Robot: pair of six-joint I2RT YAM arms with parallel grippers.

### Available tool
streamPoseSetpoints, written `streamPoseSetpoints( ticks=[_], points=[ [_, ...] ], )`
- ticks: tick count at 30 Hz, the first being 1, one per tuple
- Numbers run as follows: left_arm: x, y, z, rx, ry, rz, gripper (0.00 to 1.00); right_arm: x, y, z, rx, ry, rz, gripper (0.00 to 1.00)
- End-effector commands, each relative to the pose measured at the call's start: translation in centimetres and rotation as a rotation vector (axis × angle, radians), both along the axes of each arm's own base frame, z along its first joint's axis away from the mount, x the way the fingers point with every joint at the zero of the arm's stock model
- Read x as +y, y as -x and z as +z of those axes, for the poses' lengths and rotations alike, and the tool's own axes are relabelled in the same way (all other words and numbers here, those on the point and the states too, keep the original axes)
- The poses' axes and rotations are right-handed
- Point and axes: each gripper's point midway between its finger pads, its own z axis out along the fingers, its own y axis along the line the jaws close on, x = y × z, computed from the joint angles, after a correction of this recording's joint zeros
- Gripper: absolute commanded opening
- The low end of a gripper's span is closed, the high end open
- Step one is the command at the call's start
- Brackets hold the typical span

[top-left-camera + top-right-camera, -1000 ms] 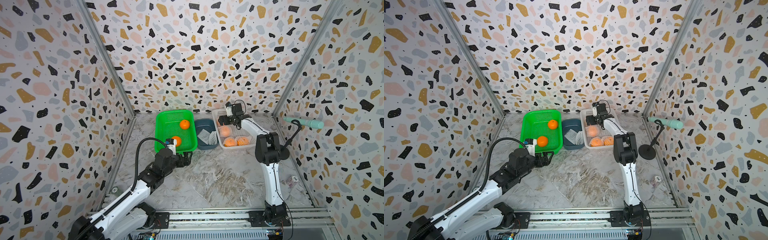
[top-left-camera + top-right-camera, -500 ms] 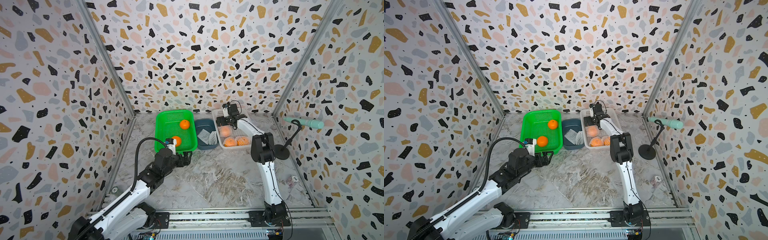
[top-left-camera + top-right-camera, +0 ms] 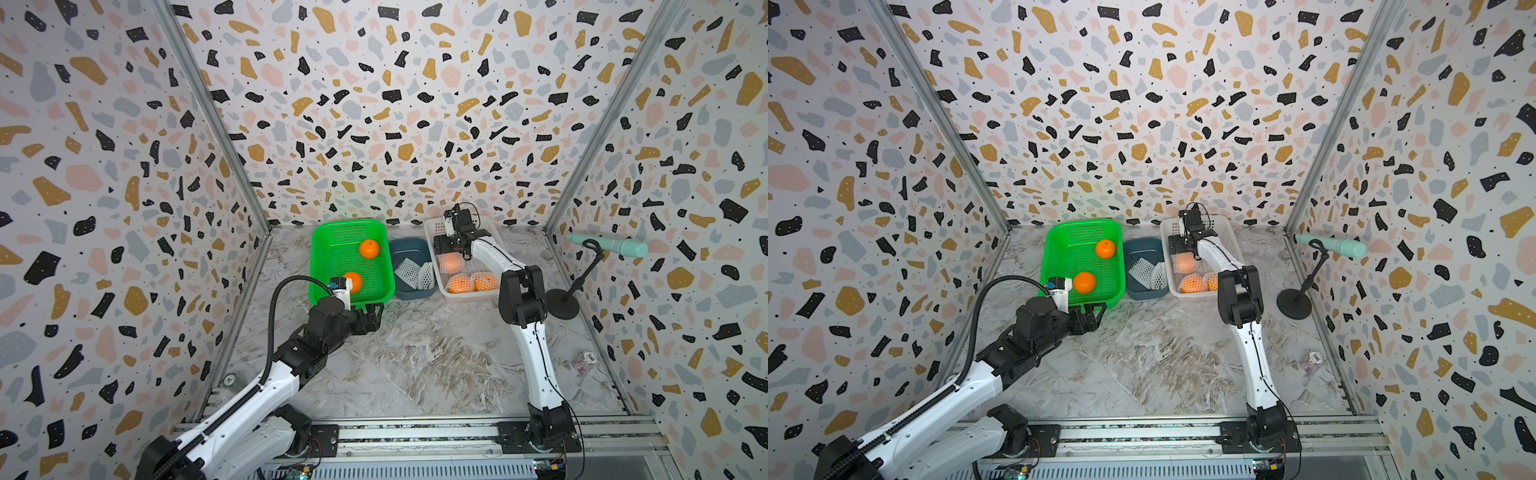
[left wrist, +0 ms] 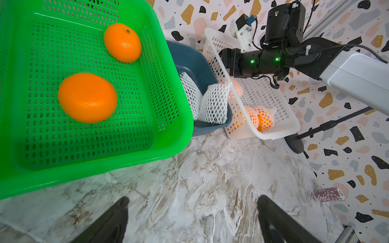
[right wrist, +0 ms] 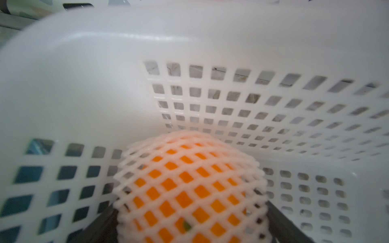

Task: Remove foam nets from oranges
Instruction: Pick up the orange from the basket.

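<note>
Marble-pattern tabletop [image 3: 436,357]. Along its far edge, left to right, side by side: green basket [image 3: 338,266], dark blue bin [image 3: 409,249], white basket [image 3: 469,295]. At right, a black stand [image 3: 562,305] carries a teal cylinder [image 3: 606,245]. Nearer, a chip stack [image 3: 585,360] lies on its side.
</note>
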Motion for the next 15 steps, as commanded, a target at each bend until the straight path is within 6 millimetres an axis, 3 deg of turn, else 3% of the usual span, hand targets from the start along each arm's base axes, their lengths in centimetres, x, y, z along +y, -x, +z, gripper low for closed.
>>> streamPoseSetpoints(
  ticks=[1,15],
  points=[
    [-0.2,-0.3,2.1,-0.052,0.014,-0.005,0.96,0.1,-0.5,2.1,-0.032,-0.012,-0.014,0.83],
    [-0.2,-0.3,2.1,-0.052,0.01,-0.007,0.96,0.4,-0.9,3.9,-0.072,-0.05,-0.012,0.77]
  ],
)
